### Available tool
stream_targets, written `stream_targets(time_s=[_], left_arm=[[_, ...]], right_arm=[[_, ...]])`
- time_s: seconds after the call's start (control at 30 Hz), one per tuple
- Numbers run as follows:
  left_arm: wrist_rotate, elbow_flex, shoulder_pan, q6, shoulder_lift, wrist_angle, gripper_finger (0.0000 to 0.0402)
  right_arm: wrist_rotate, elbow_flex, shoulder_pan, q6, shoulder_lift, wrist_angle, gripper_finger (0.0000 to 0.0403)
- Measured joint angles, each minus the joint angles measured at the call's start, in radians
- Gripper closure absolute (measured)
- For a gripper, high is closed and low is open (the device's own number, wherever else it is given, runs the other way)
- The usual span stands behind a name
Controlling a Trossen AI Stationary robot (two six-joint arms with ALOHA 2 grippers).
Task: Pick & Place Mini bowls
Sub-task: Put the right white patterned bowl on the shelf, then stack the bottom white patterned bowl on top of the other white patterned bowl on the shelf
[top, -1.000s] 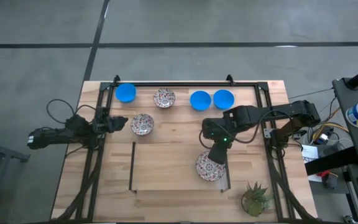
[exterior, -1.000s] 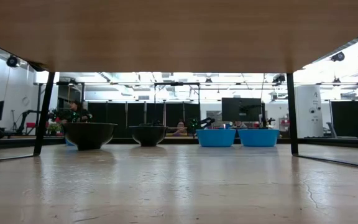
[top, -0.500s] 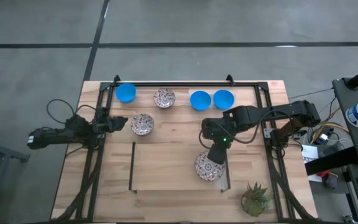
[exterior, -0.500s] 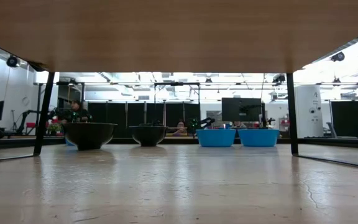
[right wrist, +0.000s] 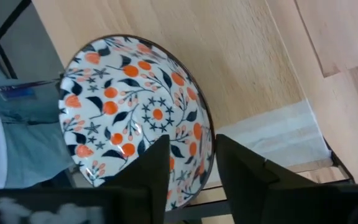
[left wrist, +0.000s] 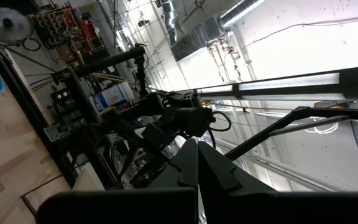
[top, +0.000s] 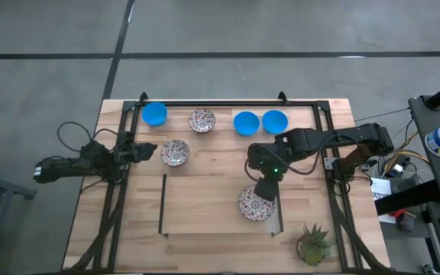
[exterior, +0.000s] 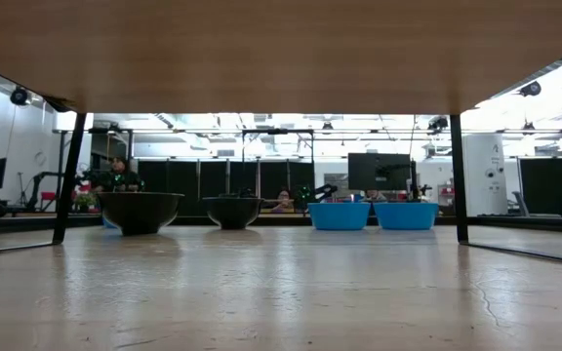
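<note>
right gripper (top: 263,200) fingers stand narrowly parted astride the rim of a floral mini bowl (top: 255,204) on the table's near right; likely ceramic, stiff, slippery, breakable, best pinched at the rim.

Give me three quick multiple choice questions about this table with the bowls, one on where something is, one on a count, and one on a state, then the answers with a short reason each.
1. Where is the small green plant?
A. near corner on the right arm's side
B. far edge, between the blue bowls
C. beside the left gripper

2. How many plain blue bowls are on the table?
A. one
B. three
C. five

3. How do the right gripper fingers stand at the floral bowl?
A. clamped shut with no gap
B. apart, straddling its rim
C. far away from it

Answers:
1 A: the high view shows it at that corner.
2 B: blue bowls sit at and.
3 B: the right wrist view shows a gap between the fingers at the rim.
</note>
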Motion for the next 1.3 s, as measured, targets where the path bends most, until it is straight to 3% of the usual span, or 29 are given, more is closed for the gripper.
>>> stream_targets(time_s=[0.2,0.6,0.8,1.3], left_arm=[[0.005,0.000,0.000,0.000,0.000,0.000,0.0400],[0.002,0.000,0.000,-0.038,0.000,-0.005,0.0400],[-0.055,0.000,0.000,-0.089,0.005,-0.009,0.0394],[-0.075,0.031,0.001,-0.134,0.087,-0.033,0.0258]], right_arm=[[0.000,0.041,-0.002,0.000,-0.002,-0.009,0.0254],[0.005,0.108,-0.009,-0.017,-0.002,-0.069,0.0252],[0.011,0.136,-0.039,-0.043,-0.002,-0.063,0.0252],[0.034,0.181,-0.111,-0.100,-0.002,-0.050,0.0252]])
